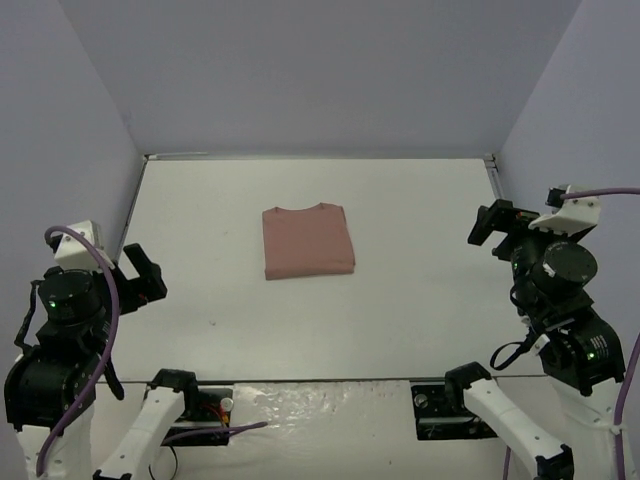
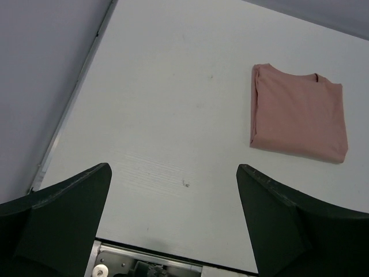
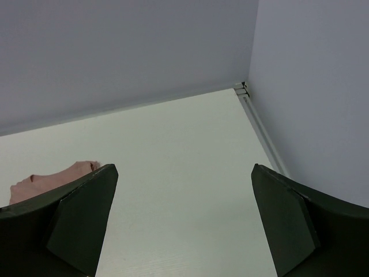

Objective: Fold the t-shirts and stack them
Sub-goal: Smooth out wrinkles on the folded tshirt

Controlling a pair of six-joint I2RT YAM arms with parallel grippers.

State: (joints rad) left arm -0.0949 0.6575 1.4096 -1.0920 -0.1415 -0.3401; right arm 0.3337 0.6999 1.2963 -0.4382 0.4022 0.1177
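One salmon-pink t-shirt (image 1: 308, 241) lies folded into a neat rectangle near the middle of the white table, collar toward the back wall. Its chest graphic is hidden. It also shows in the left wrist view (image 2: 298, 113) at the upper right, and a corner of it peeks past the left finger in the right wrist view (image 3: 49, 180). My left gripper (image 1: 143, 273) is open and empty, raised at the left side, well clear of the shirt. My right gripper (image 1: 492, 226) is open and empty, raised at the right side, also well apart from it.
Grey walls enclose the white table (image 1: 400, 300) on the left, back and right. A metal rail runs along the left table edge (image 2: 75, 92) and another along the right edge (image 3: 259, 124). The arm bases and cables sit along the near edge (image 1: 320, 410).
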